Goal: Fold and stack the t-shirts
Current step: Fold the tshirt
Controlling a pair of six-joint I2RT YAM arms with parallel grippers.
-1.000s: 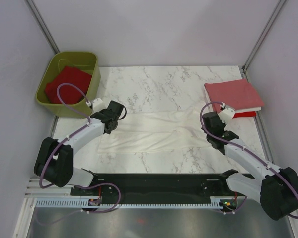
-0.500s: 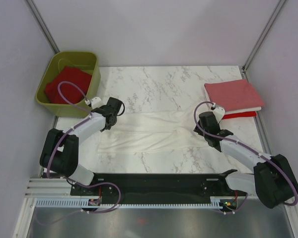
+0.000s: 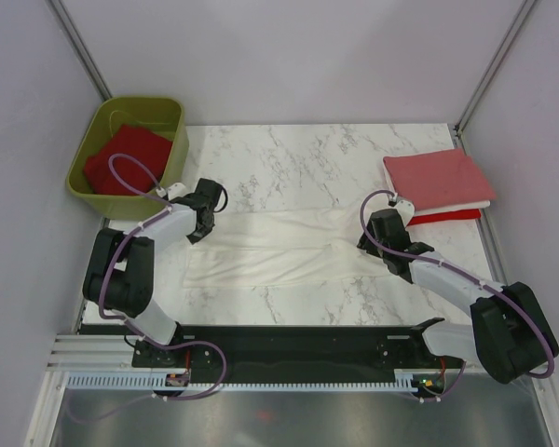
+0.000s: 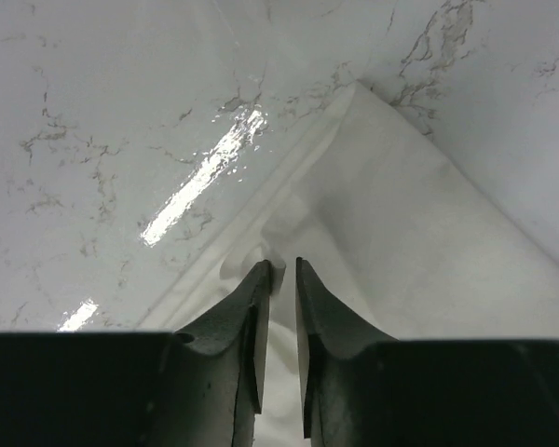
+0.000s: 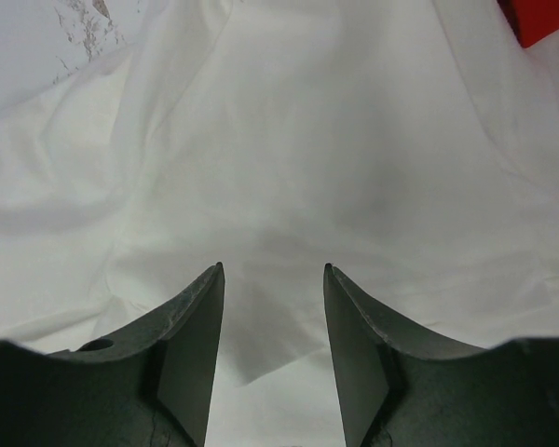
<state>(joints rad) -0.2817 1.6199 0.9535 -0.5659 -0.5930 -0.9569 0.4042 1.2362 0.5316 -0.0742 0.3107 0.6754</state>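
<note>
A white t-shirt [image 3: 279, 247] lay spread flat across the middle of the marble surface [image 3: 289, 154], its long side running left to right, with soft creases near its right end. The left gripper [image 4: 282, 270] was down at the shirt's far left edge. Its jaws were drawn almost together, with only a thin slit between them, and they were closing on a small puckered ridge of the cloth's edge. The wrist view showed a corner of the shirt stretching away beyond the tips and bare, shiny marble to the left.

The right gripper [image 5: 273, 270] was low over the shirt's right end with its jaws apart. Only smooth white cloth showed in the gap, and I could not tell whether the tips touched it.

At the far right of the surface sat a folded stack, right beside the spread shirt. It had a salmon pink t-shirt [image 3: 438, 177] on top, a thin white layer showing under it, and a red t-shirt [image 3: 455, 216] at the bottom. A corner of that red cloth also showed in the right wrist view.

At the far left corner stood an olive-green tub [image 3: 179, 140] holding a crumpled red t-shirt [image 3: 126, 158].
</note>
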